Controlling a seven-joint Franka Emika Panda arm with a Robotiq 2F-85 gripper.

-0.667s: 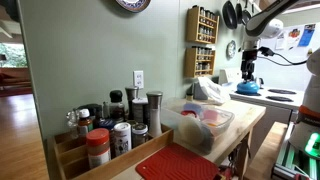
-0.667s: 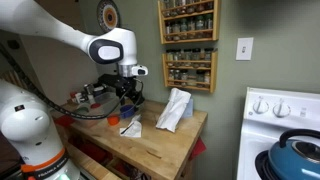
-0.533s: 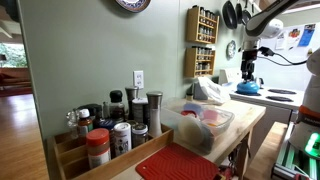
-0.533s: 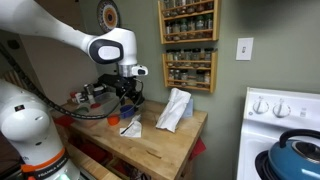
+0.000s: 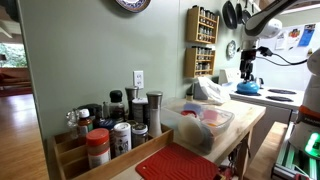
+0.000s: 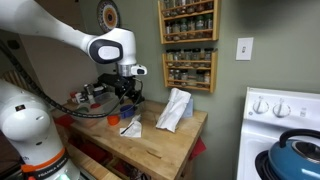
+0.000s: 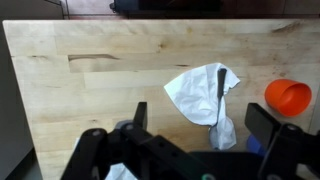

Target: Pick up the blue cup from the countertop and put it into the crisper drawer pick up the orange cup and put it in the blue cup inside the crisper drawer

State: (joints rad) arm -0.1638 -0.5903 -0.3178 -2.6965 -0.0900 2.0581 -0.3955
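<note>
Fingers spread wide, the gripper (image 7: 200, 120) hovers over the wooden countertop (image 7: 90, 90), above a crumpled white cloth (image 7: 195, 92). The orange cup (image 7: 288, 97) sits on the wood to the right of the cloth. A dark blue patch by the right finger may be the blue cup (image 7: 250, 147). In an exterior view the crisper drawer (image 5: 195, 135) stands well apart from the arm, just beyond a red mat (image 5: 180, 163).

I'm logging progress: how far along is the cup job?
Done: nothing certain; I cannot tell a blue cup inside the drawer. In hand: nothing; the gripper hangs over the countertop, jaws open and empty. Left: the orange cup sits on the countertop, so it at least remains to be moved.
</note>
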